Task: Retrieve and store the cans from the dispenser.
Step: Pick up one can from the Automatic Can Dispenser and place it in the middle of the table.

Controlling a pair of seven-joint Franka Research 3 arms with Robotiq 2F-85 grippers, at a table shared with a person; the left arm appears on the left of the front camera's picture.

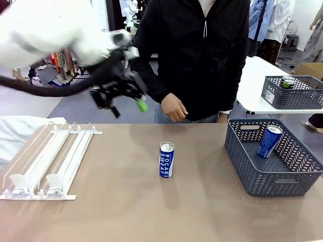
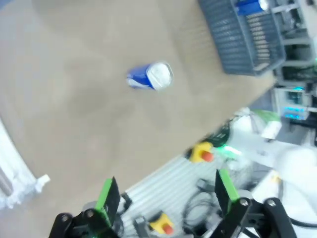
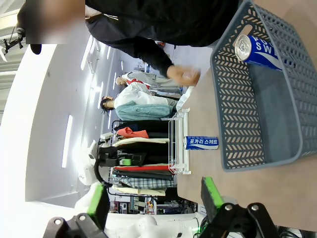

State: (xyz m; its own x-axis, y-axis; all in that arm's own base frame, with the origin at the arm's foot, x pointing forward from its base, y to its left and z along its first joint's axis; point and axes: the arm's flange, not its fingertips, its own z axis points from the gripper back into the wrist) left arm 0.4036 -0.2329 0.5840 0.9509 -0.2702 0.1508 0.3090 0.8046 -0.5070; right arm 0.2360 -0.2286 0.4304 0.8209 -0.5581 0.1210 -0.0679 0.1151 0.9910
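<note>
Left tool agape above table

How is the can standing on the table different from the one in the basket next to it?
The can on the table stands upright in the open; the can in the basket leans tilted against the wall of the grey basket. The table can shows its lettering fully; the basket can is partly hidden. Both are blue-and-white with silver tops.

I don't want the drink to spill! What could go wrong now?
The can stands alone in the middle of the table, tall and slim, so a bump from an arm could tip it and let it roll. The left gripper hangs open above the table close to the person's hand, so they might knock together. The basket already holds a leaning can, which another can might hit.
</note>
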